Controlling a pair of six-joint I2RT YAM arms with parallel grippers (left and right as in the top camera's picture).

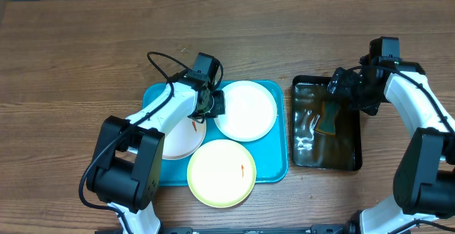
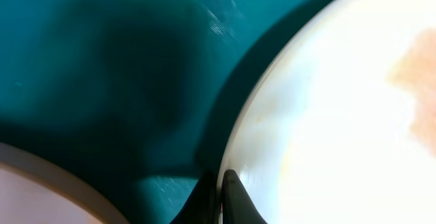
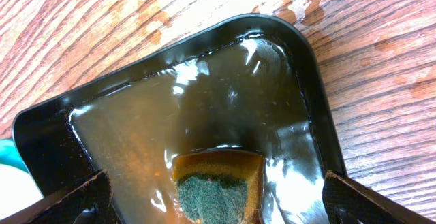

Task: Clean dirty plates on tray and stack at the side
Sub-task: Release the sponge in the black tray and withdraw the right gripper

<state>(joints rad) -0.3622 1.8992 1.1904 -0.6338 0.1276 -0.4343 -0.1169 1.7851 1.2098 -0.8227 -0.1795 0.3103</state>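
The turquoise tray (image 1: 274,166) holds three plates. One white plate (image 1: 249,109) lies at the back right, and it shows a faint orange smear in the left wrist view (image 2: 327,115). A second white plate (image 1: 181,143) with a red smear lies at the left. A pale yellow plate (image 1: 217,177) with an orange smear lies at the front. My left gripper (image 1: 213,104) is shut on the left rim of the back white plate, its fingers pinched together (image 2: 221,200). My right gripper (image 1: 343,92) is open above the sponge (image 3: 218,183), one finger on either side (image 3: 218,210).
A narrower black tray (image 1: 302,156) with brownish liquid stands right of the turquoise tray and holds the green-and-yellow sponge (image 1: 329,120); its rim shows in the right wrist view (image 3: 41,132). Bare wooden table surrounds both trays.
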